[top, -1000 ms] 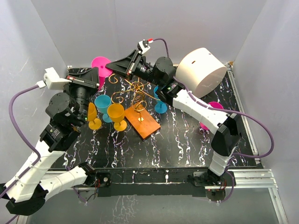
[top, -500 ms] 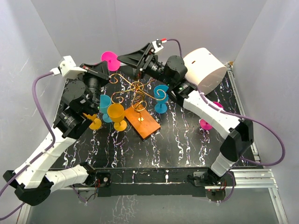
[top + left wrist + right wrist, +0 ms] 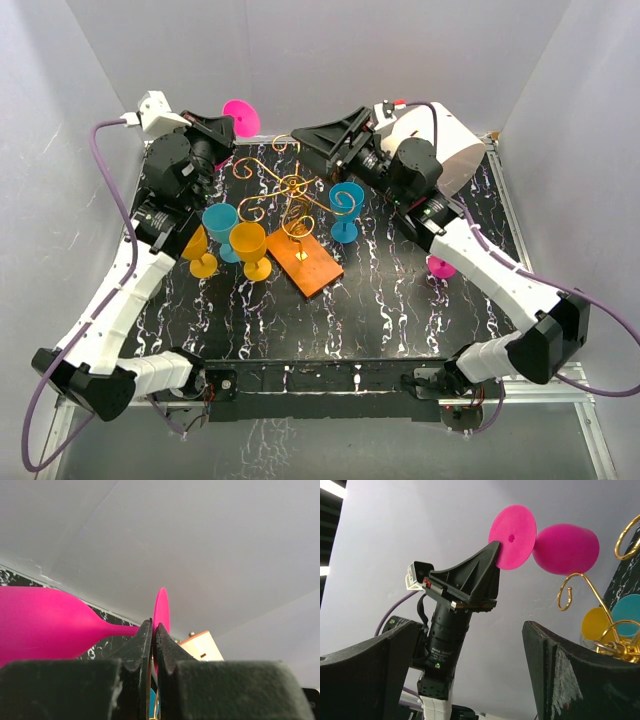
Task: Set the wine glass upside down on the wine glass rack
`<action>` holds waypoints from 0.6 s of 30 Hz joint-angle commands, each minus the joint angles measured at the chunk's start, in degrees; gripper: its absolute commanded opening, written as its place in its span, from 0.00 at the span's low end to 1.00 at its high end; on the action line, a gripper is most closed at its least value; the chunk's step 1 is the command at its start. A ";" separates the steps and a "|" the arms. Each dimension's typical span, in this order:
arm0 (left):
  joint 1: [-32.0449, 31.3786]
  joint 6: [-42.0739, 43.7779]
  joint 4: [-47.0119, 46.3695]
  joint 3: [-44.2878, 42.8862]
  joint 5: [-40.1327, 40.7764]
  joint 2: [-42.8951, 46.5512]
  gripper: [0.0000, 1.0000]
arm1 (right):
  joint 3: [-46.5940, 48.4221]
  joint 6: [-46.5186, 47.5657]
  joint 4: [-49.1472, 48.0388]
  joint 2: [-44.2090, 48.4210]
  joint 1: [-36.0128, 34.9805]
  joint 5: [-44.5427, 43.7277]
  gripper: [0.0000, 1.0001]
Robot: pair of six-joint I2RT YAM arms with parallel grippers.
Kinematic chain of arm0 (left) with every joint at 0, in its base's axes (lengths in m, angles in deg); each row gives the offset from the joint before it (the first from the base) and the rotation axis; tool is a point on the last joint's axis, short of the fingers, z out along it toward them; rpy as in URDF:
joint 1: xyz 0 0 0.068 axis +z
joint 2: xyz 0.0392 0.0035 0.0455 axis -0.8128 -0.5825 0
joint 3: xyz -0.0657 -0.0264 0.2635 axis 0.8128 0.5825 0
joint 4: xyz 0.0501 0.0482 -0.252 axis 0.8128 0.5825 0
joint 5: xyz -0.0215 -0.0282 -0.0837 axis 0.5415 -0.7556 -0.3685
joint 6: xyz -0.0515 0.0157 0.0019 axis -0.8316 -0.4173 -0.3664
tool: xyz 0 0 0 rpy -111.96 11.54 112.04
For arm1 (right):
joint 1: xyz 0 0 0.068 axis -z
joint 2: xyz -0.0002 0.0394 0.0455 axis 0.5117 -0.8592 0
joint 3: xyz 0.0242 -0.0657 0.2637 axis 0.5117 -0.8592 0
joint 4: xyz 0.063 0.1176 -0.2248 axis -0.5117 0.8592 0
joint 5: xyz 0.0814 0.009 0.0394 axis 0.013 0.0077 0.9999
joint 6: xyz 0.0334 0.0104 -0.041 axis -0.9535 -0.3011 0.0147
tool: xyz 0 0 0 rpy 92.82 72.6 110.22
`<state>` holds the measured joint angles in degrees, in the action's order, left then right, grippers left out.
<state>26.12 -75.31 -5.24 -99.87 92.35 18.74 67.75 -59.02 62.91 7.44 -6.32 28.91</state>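
The left tool point(image 3: 222, 128) is gripping the pink wine glass point(image 3: 240, 117) by its stem. In the left wrist view the fingers point(image 3: 142, 642) are sitting nearly together on the stem, just beside the foot, with the bowl lying out to the left. The glass is being held on its side, raised clear of the table point(image 3: 400, 290), behind and to the left of the wine glass rack point(image 3: 293, 190). It is not touching the rack.

The rack is standing upright near the middle of the table on its orange base point(image 3: 310, 265), and no glass is hanging from its gold wire arms.

The right tool point(image 3: 312, 145) is hanging above and just behind the rack. Its jaws are spread wide and holding nothing, and they are facing toward the held glass.

A blue glass point(image 3: 219, 220) and a yellow glass point(image 3: 248, 245) are standing upright just left of the rack. A second blue glass point(image 3: 346, 205) is standing just to its right. A white cylinder point(image 3: 455, 150) is lying behind and to the right of the rack.
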 commanded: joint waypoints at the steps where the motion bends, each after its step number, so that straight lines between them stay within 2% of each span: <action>1: 2.71 -5.33 0.42 -1.10 -13.43 -0.68 0.00 | -1.58 5.21 1.24 5.80 0.19 -4.25 0.86; 8: 4.76 -7.40 1.48 -0.86 -23.40 -2.19 0.00 | -7.41 9.10 4.01 11.68 0.25 -6.24 0.88; 13: 4.78 -8.88 3.02 -0.05 -25.20 -1.56 0.00 | -12.52 9.11 4.78 14.41 0.28 -5.75 0.88; 18: 4.74 -9.97 2.49 1.55 -26.69 -1.02 0.00 | -13.22 11.92 6.86 16.12 0.28 -6.30 0.87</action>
<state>30.78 -83.75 -2.07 -98.99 69.47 15.64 54.29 -50.48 69.79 21.23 -6.22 23.64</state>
